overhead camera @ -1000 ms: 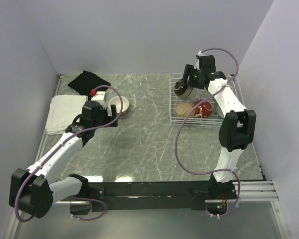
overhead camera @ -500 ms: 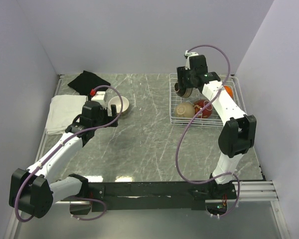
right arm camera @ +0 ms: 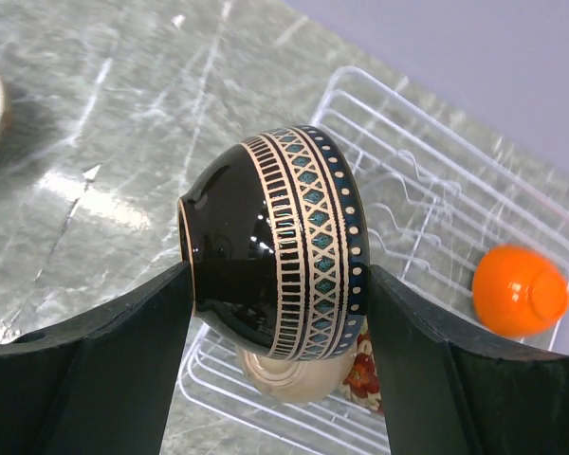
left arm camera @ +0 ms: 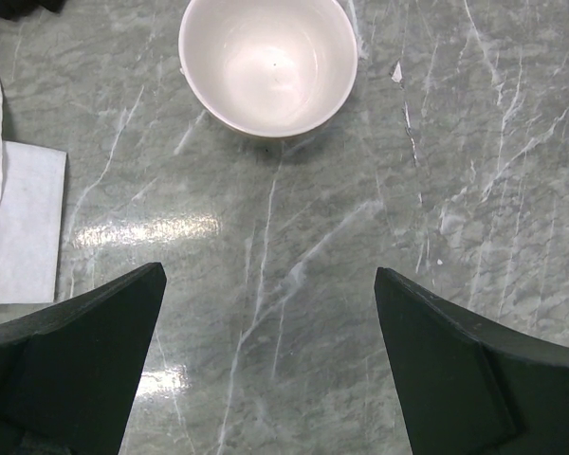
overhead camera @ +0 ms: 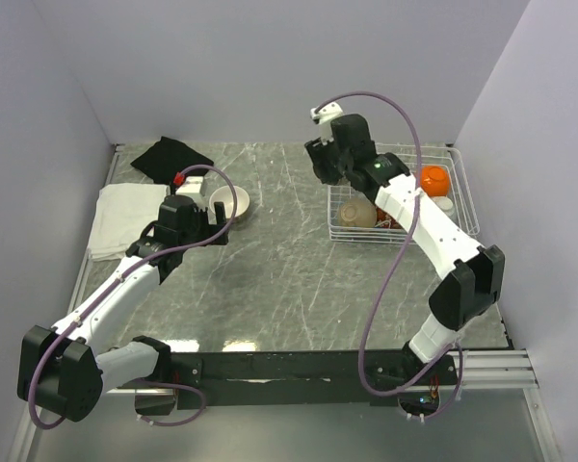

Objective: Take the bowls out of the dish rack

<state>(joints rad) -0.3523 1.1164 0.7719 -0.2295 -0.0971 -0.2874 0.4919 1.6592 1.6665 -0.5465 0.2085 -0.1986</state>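
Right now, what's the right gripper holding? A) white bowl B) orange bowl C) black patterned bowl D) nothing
C: in the right wrist view the black patterned bowl is clamped on its side between the fingers of the right gripper. The orange bowl lies in the dish rack, and the white bowl sits on the table.
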